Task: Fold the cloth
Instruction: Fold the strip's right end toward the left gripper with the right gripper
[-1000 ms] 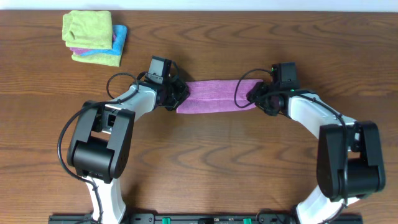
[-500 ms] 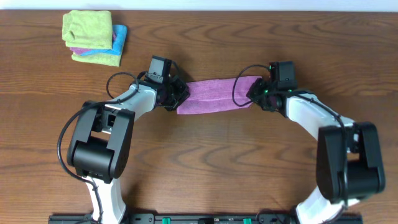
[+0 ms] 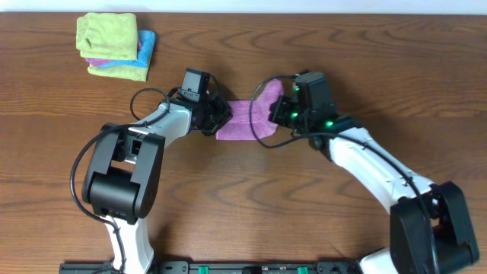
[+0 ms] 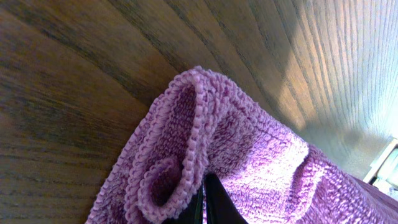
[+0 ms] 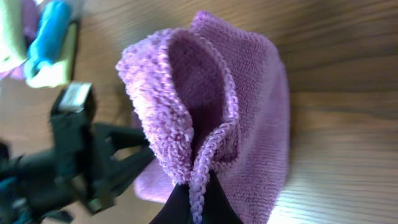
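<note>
Two grippers hold the purple cloth (image 3: 242, 122), one at each end. The right gripper (image 5: 194, 194) has its dark fingertips pressed together on a bunched corner of the hem. In its wrist view the stitched edge runs up out of the pinch and curls round into an open loop. The fuzzy inner face shows inside that fold, and the rest of the cloth drops behind it to the wood. From overhead this gripper sits above the right part of the cloth. The end it holds is raised and turned back toward the middle, so the cloth looks short and doubled on that side.

The left gripper (image 4: 203, 200) is likewise closed on the cloth. Its two thin dark fingertips meet at the bottom of its wrist view, with a rolled lip of the hem caught between and around them. The cloth's left edge curls up off the table (image 3: 251, 205) just above the pinch. From overhead this gripper lies at the cloth's left end, low against the wood.

The flat part of the cloth rests on the table between the two grippers. Well apart from the cloth, far beyond its left end and toward the table's back edge, sits a stack of folded cloths (image 3: 112, 46). The top one is green, with blue and a thin purple strip showing beneath it.
</note>
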Motion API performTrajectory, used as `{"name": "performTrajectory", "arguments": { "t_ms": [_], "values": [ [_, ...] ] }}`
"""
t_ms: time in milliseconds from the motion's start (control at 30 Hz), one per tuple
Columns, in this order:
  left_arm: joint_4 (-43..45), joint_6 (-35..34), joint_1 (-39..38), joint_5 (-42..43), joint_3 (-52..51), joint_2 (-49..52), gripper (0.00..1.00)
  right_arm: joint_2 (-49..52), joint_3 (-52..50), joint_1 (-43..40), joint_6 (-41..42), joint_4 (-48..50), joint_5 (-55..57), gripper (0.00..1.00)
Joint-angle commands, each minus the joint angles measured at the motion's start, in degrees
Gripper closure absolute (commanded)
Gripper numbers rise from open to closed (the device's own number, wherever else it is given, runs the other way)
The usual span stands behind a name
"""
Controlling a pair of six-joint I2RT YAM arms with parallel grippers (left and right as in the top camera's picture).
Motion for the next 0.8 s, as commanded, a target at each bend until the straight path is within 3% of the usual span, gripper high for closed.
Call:
{"name": "performTrajectory", "arguments": {
  "t_ms": [0,767],
  "values": [
    [-1.3,1.1,0.0,-1.4,-0.3,1.0,0.94,0.0,0.5,2.7,-0.1,0.9,1.4,0.99],
    [-1.5,7.5,2.8,3.6,-0.3,1.0,0.94,9.0,4.0,8.7,3.1,9.5,0.5,0.99]
  ]
}}
